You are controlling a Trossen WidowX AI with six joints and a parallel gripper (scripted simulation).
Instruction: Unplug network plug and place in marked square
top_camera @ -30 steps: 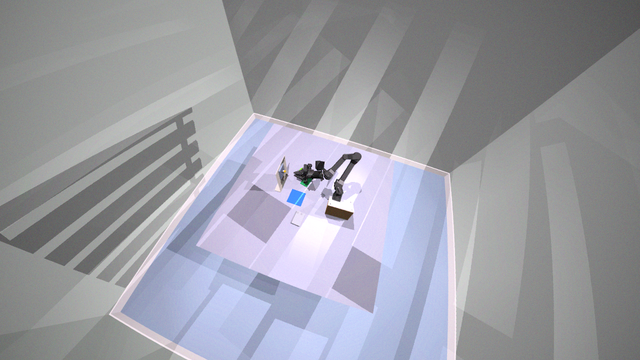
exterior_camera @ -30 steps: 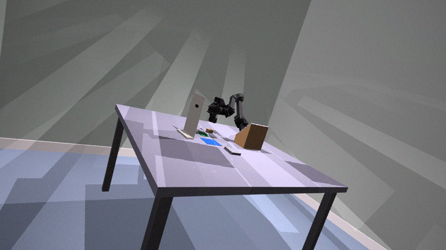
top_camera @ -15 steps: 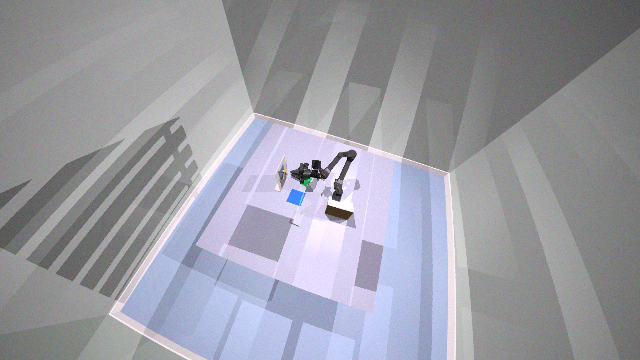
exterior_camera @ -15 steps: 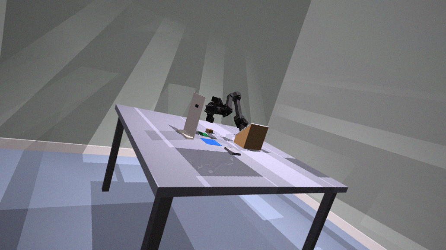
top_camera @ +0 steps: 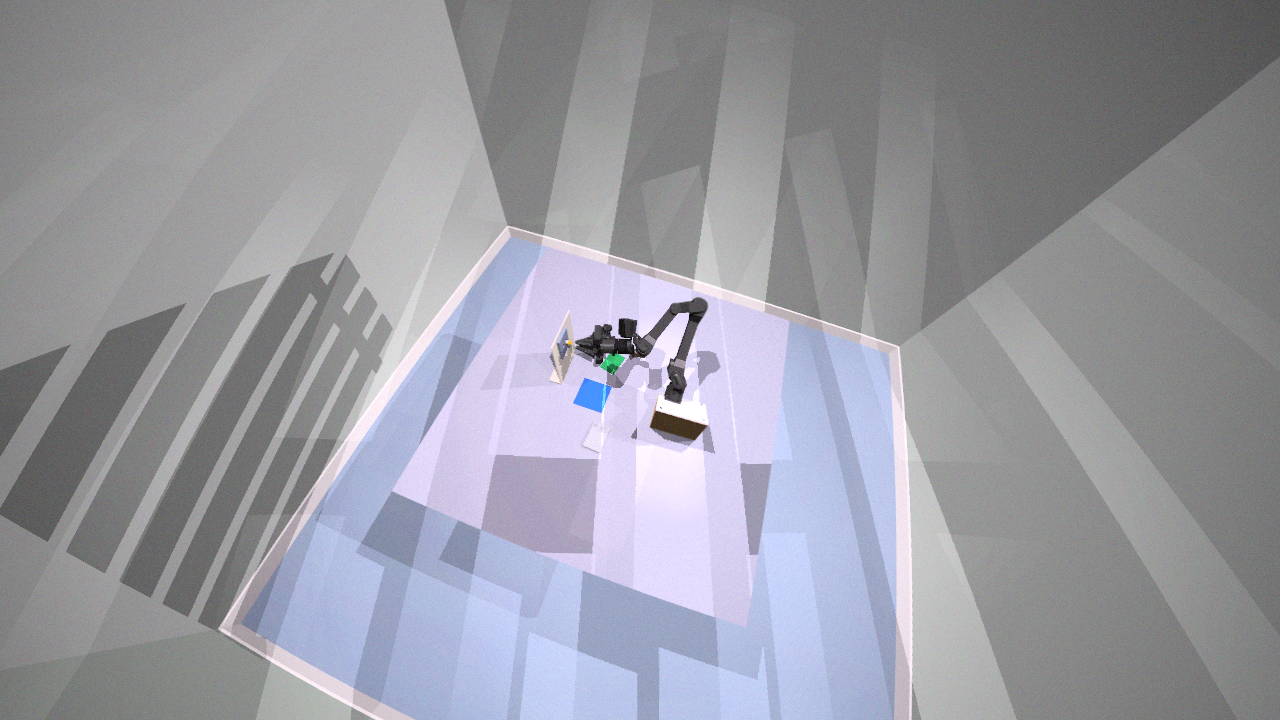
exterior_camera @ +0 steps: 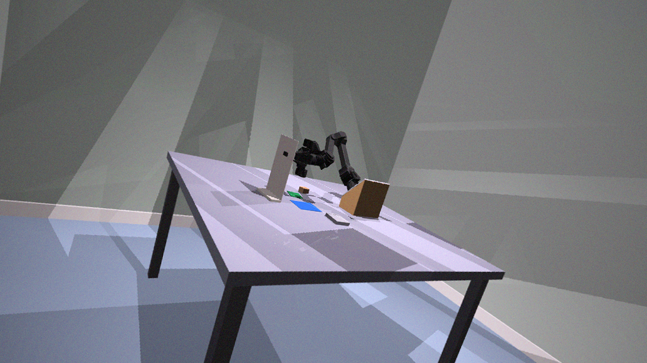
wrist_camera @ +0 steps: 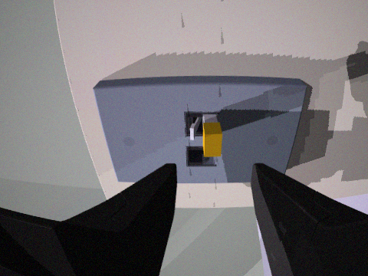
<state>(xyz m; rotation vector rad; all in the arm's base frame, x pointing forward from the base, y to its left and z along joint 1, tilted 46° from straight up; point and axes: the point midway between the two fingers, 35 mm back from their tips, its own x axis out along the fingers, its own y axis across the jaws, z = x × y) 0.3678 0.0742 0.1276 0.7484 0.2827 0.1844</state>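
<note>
1. Nearest in the wrist view, two black wedge-shaped fingers of the robot's parallel-jaw gripper (wrist_camera: 214,179) fill the lower left and lower right of the frame. They are set partly apart, at a middling gap with nothing between them; pale wall and table are seen through the gap.

2. Just beyond the fingertips, at the centre of the frame, a small yellow box-shaped network plug (wrist_camera: 211,139) is seen seated in a dark socket opening (wrist_camera: 196,156). A thin pale grey tab (wrist_camera: 192,130) is seen at its left side in this rolled view. The plug is judged to be locked in, since it sits flush in the opening and is untouched.

3. The socket is set in a blue-grey rectangular plate (wrist_camera: 149,128), which is mounted on a beige upright panel (wrist_camera: 128,21) that fills the upper half of the frame.

4. The gripper is held facing the panel, apart from it, probably so that the tab can be pressed and the plug gripped in one straight approach.

5. In the top view, near the centre, the black jointed arm (top_camera: 680,331) is seen reaching left from its brown box-shaped base (top_camera: 677,422) toward the panel (top_camera: 561,347).

6. On the lilac table (exterior_camera: 262,228), just below the gripper in the frame, a flat green square (top_camera: 613,362) and a flat blue square (top_camera: 592,394) are seen; which is the marked square cannot be told.
</note>
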